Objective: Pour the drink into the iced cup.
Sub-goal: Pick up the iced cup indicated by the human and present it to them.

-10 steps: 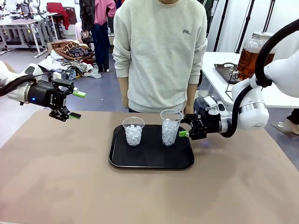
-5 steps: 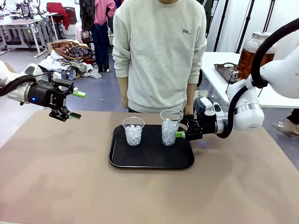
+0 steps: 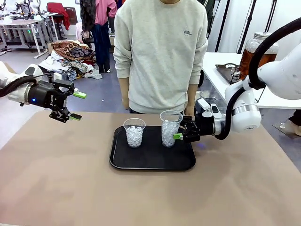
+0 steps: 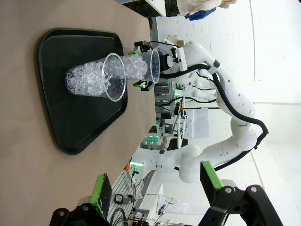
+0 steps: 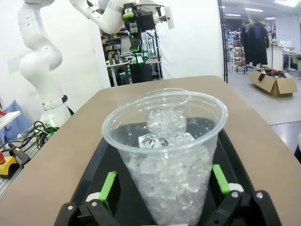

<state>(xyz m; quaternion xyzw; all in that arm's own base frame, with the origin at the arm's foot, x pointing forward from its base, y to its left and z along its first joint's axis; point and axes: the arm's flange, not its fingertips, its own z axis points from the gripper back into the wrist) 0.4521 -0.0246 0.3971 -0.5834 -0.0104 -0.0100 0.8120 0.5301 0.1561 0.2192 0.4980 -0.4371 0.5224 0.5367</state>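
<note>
Right gripper (image 3: pixel 181 130): fingers spread wide either side of the clear plastic cup of ice (image 3: pixel 169 129) on the black tray (image 3: pixel 150 167), not gripping it. Left gripper (image 3: pixel 77 106): fingers open, empty, above the tan counter (image 3: pixel 70 188). The amber drink (image 3: pixel 243 63) sits in a lidded glass jar (image 3: pixel 268 44) on the white side counter (image 3: pixel 211 61).

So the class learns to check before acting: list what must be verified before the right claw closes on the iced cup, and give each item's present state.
1. The right claw is open, with a finger on each side of the iced cup: ok.
2. The iced cup is upright on the black tray: ok.
3. The pads are touching the cup wall: cannot tell.
4. The left claw is open and empty: ok.
5. The jar of drink is near the cups: not ok; it stands on a far side table.
</note>
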